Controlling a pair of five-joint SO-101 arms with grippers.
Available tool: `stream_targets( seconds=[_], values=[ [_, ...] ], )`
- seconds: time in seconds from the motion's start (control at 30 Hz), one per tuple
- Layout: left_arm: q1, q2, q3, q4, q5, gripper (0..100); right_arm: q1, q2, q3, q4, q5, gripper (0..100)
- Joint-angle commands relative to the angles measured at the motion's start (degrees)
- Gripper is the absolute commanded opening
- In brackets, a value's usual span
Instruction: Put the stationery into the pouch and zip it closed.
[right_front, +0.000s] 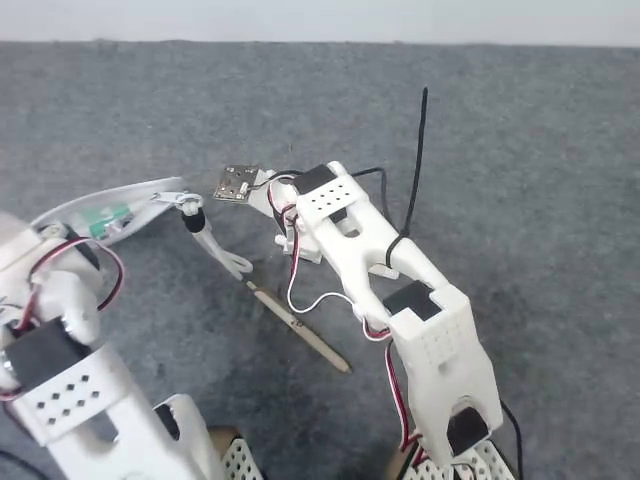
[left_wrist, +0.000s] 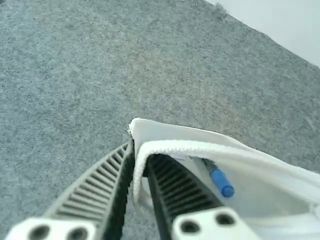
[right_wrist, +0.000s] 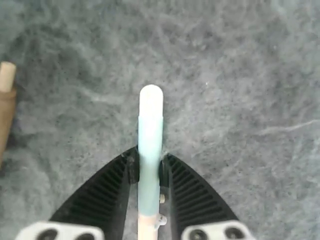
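The pouch (right_front: 120, 205), white and see-through, lies at the far left with its mouth facing the middle; something green shows inside it. My left gripper (left_wrist: 140, 156) is shut on the pouch's (left_wrist: 260, 195) rim, and a blue pen (left_wrist: 220, 181) lies inside. My right gripper (right_wrist: 149, 159) is shut on a white and pale-blue pen (right_wrist: 150, 125), held just above the carpet. In the high view the pouch's white strap slants from its zip end toward the middle. A wooden pencil (right_front: 300, 328) lies on the carpet in front of it, and the pencil (right_wrist: 5, 110) shows beside the right gripper.
Grey carpet (right_front: 520, 180) covers the whole table. A black cable (right_front: 418, 160) rises behind the right arm. The left arm's base (right_front: 90, 400) stands at the front left.
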Motion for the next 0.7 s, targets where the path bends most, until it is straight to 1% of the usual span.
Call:
stream_targets(
  seconds=[0.0, 0.07, 0.2, 0.27, 0.6, 0.67],
  values=[
    [0.0, -0.1, -0.9, -2.4, 1.0, 1, -1.8, -0.4, -2.5, 0.1, 0.7, 1.1],
    [0.0, -0.1, -0.9, -2.4, 1.0, 1, -1.8, -0.4, -2.5, 0.1, 0.7, 2.1],
    [0.0, -0.1, -0.9, -2.4, 1.0, 1, -1.7, -0.3, -2.5, 0.2, 0.7, 12.0],
    [0.0, -0.1, -0.9, -2.4, 1.0, 1, -1.5, -0.3, -2.5, 0.3, 0.7, 13.5],
    [0.0, -0.1, -0.8, -2.4, 1.0, 1, -1.6, 1.7, -2.1, 0.5, 1.3, 0.6],
    [0.0, -0.1, -0.8, -2.4, 1.0, 1, -1.5, 2.2, -2.1, 0.7, 3.2, 0.7]
  ],
)
